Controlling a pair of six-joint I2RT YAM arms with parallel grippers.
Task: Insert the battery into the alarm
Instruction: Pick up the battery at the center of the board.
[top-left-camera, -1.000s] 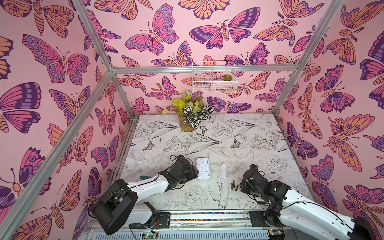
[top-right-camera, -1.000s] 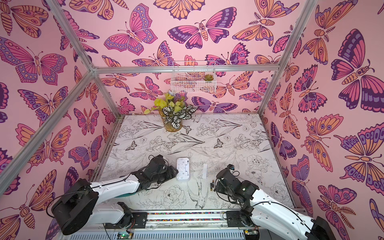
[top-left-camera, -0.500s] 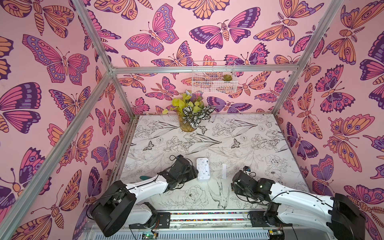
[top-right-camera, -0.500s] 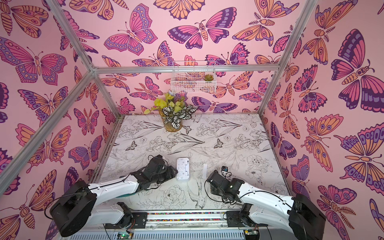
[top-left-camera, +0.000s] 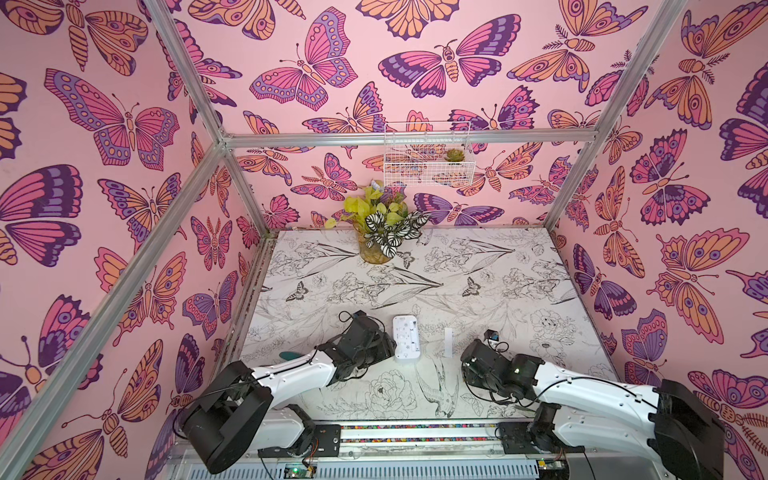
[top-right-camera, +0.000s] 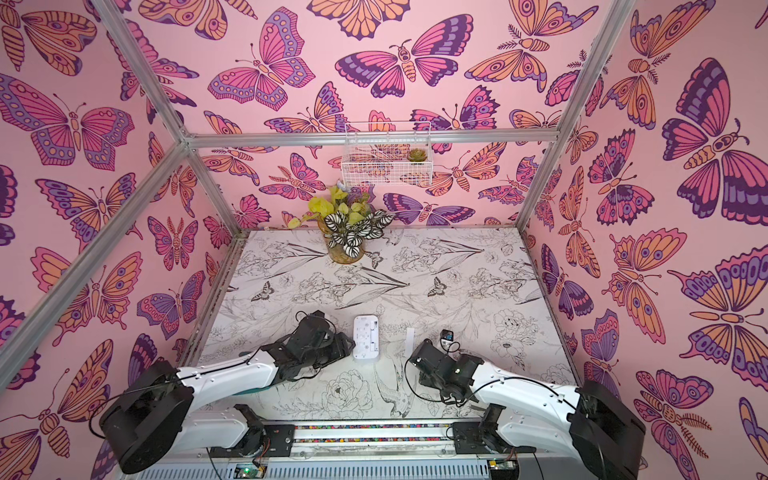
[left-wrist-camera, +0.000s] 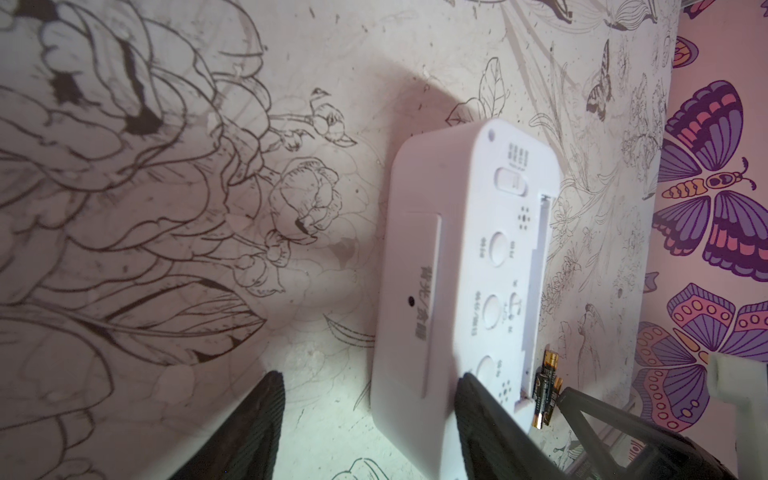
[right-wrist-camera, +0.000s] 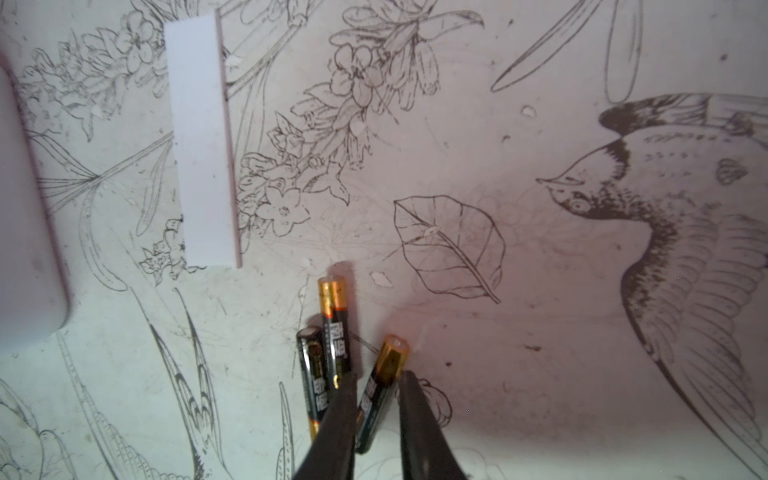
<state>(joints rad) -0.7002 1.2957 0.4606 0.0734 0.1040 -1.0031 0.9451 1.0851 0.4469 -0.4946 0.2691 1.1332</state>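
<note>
Hidden and cropped parts

In both top views the batteries are hidden beneath the right gripper (top-left-camera: 471, 365); the alarm (right-wrist-camera: 25, 216) is cropped in the right wrist view.

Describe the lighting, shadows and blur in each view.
Both top views: even daylight, sharp, wide-angle bending of the frame bars. Left wrist view: the alarm throws a soft shadow on the table; near fingers blurred. Right wrist view: dim, pinkish tint; batteries fairly sharp, fingertips soft.

alarm (left-wrist-camera: 469, 266) edge printed 背光/贪睡, other button labels and battery (right-wrist-camera: 334, 332) print illegible
</note>
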